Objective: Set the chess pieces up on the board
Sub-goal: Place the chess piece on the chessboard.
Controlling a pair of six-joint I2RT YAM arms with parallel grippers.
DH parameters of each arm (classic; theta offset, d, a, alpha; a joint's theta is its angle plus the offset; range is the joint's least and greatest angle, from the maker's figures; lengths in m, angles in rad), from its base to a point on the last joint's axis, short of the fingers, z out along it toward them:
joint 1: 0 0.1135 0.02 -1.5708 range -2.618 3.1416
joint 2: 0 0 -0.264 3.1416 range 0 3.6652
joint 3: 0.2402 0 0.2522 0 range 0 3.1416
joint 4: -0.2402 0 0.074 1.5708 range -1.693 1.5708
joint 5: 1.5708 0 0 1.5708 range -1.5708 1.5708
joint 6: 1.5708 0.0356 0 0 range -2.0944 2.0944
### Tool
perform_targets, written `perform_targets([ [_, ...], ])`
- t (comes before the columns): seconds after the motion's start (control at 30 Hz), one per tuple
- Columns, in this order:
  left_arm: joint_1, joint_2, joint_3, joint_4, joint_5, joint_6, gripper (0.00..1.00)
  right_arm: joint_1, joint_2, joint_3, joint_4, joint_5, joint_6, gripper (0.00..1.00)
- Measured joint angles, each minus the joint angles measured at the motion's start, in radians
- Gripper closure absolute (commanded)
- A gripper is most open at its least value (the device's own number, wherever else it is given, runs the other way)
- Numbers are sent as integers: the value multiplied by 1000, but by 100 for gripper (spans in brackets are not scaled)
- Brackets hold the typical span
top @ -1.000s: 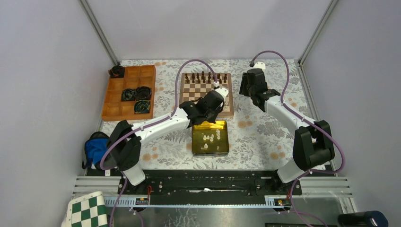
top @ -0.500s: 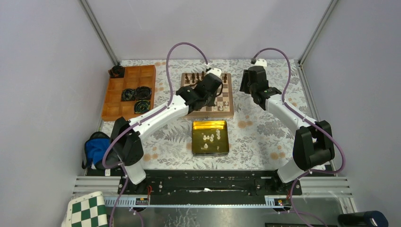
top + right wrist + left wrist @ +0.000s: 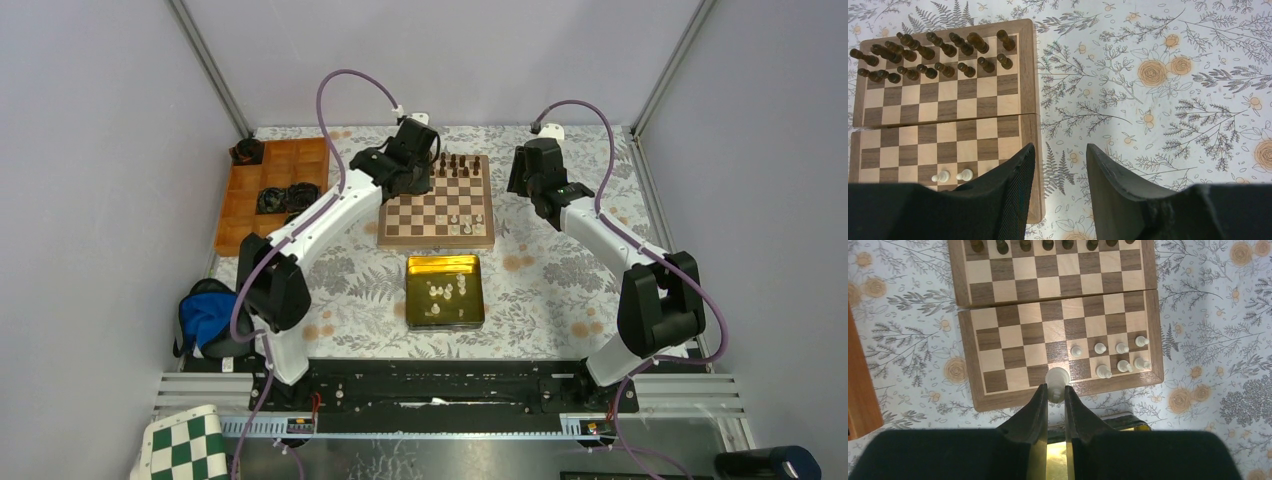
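in left tool (image 3: 1055, 391), cream chess piece (image 3: 1057, 376)

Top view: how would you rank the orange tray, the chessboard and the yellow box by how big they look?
1. orange tray, largest, but only narrowly
2. chessboard, nearly the same, so those two are close to a tie
3. yellow box, clearly smallest

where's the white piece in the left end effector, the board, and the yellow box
white piece (image 3: 1057, 376), left wrist view, on its rounded top
board (image 3: 1008, 400), left wrist view, on its near rim
yellow box (image 3: 445, 266), top external view, on a bare far part of it
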Motion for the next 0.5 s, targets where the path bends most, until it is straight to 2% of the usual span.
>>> perform_targets([
  [0.3,6,71,9,-15,48,1,100,0,1,0,0,0,0,51],
  [0.5,8,77,-52,8,61,18,100,0,1,0,0,0,0,51],
])
